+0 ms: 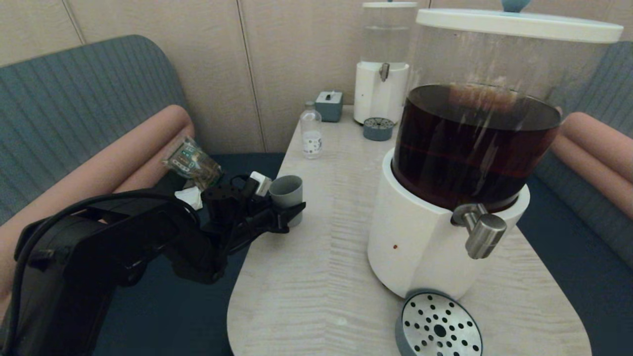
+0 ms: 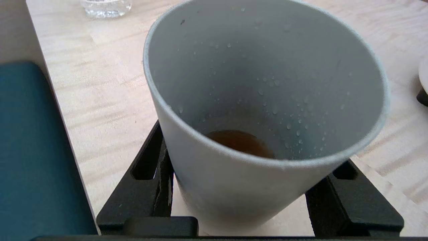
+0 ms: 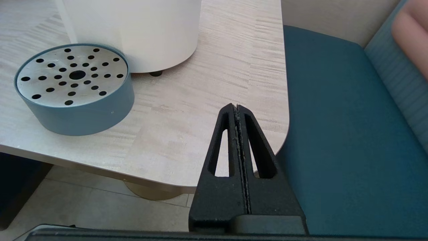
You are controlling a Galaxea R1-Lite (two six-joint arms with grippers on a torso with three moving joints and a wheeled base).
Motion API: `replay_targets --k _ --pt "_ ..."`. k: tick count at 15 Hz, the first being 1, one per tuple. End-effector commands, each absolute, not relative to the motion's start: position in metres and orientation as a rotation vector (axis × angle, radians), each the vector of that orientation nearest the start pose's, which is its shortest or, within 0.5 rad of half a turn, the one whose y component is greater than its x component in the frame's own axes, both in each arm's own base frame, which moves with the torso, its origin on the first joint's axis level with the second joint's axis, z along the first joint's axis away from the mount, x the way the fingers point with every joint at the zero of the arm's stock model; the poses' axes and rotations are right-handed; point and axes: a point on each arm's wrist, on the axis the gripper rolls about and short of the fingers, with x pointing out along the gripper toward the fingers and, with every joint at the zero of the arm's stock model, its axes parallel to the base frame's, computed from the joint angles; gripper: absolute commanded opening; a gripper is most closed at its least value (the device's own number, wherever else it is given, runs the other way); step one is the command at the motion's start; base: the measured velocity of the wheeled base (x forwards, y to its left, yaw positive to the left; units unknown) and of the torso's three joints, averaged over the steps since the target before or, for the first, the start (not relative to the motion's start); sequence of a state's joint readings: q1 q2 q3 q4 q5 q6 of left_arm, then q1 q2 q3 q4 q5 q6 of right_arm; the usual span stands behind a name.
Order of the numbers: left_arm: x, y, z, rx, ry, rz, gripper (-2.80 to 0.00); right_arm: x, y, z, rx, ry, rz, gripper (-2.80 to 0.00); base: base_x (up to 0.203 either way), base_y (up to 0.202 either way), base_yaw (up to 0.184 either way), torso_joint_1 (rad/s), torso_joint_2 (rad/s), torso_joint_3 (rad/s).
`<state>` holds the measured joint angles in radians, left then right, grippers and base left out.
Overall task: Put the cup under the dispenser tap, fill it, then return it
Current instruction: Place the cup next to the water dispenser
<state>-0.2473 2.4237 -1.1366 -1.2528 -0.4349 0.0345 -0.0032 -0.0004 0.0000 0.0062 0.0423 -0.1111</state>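
My left gripper (image 1: pixel 289 213) is clamped around the small grey-green matte tumbler (image 1: pixel 287 194), well apart from the stubby brushed-steel dispenser tap (image 1: pixel 482 232), low on the body so it stays upright; my right gripper (image 3: pixel 238 110) idles, fingers together.

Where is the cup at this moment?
In the head view, the cup is at the table's left edge, held by the left gripper, nearer than the small bottle and well left of the dispenser tap.
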Motion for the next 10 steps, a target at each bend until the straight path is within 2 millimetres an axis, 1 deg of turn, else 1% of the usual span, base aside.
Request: replay_targets --k 1,10 --pt "0.4320 -0.1194 0.0391 0.027 0.045 -0.686 -2.80 -0.0224 0.0011 0.0722 -0.112 0.010 0.042 -2.80 0.000 0.000 0.000 0.000 0.00 0.000" --pt "0.4289 -0.1222 0.0425 0.027 0.034 -0.692 -2.80 -0.0224 0.0010 0.0722 -0.112 0.010 0.041 -2.80 0.000 0.000 0.000 0.000 0.00 0.000"
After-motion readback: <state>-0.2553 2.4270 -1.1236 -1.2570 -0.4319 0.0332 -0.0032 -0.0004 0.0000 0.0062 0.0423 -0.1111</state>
